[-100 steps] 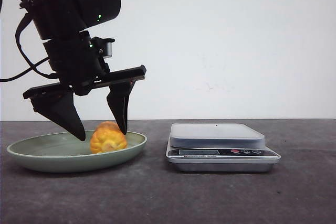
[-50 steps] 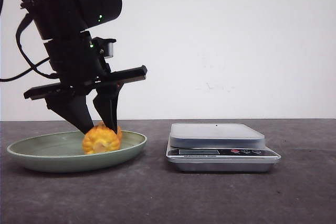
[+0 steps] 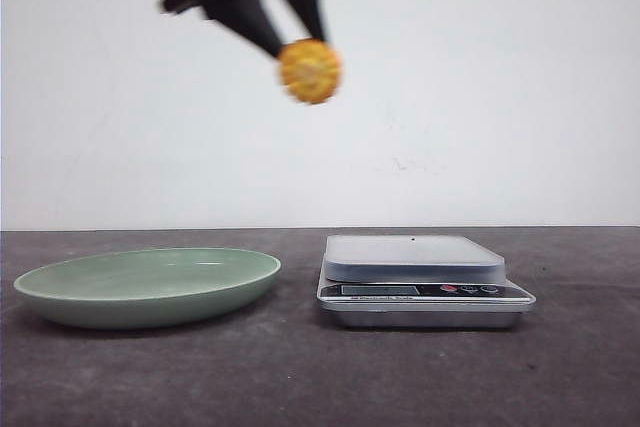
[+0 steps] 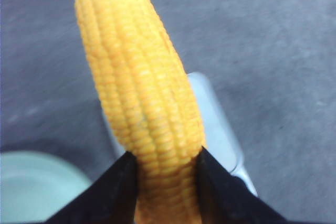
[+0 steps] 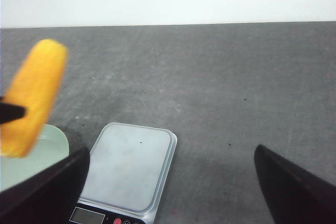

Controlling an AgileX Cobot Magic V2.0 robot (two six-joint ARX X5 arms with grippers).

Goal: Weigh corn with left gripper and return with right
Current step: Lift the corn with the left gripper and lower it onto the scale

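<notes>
My left gripper [image 3: 290,42] is shut on the corn [image 3: 310,70], an orange-yellow cob piece, and holds it high in the air between the green plate [image 3: 60,297] and the scale [image 3: 415,259]. In the left wrist view the two black fingers [image 4: 215,187] pinch the corn [image 4: 142,87] on both sides, with the scale [image 4: 218,124] far below. My right gripper [image 5: 168,182] is open and empty above the table, with the scale [image 5: 128,166] below it and the corn [image 5: 34,95] at its side.
The green plate [image 5: 16,163] sits empty on the left of the dark grey table [image 3: 300,377]. The silver scale has a display and buttons along its front edge [image 3: 420,291]. A white wall stands behind.
My left gripper shut on the corn in the plate, then lifted it high and to the right, towards the scale. The plate is now empty.
</notes>
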